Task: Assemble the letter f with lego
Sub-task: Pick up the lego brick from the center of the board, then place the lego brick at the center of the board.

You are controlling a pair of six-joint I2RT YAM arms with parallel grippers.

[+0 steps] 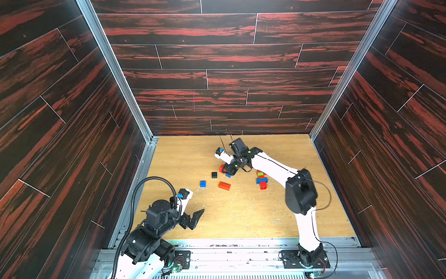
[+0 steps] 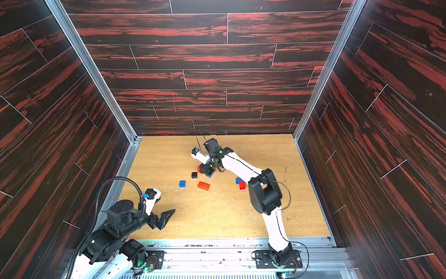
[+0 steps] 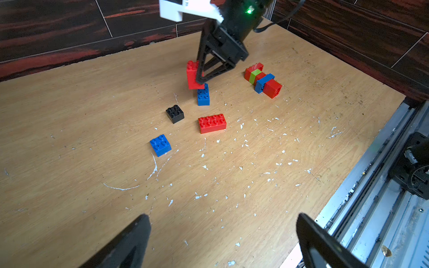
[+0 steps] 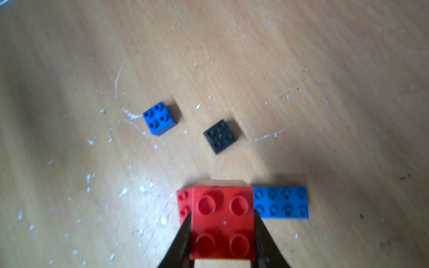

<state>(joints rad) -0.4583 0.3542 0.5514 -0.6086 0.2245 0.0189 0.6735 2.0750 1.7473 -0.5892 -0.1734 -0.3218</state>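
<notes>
Altogether, six separate lego pieces or groups show on or above the wooden surface. Four loose bricks lie studs-up: one blue square brick, one black square brick, one red oblong brick and one blue oblong brick. One joined row lies on its side toward the right arm's side, made of three red sections, one lime green and one blue. One more red brick is tilted and clamped between the fingers of the right end effector. It is held in the air, well above the table and the blue oblong brick. The left end effector is spread wide and empty near the front rail, well apart from every brick. In both top views the right arm hides part of the joined row. White flecks dot the surface.
</notes>
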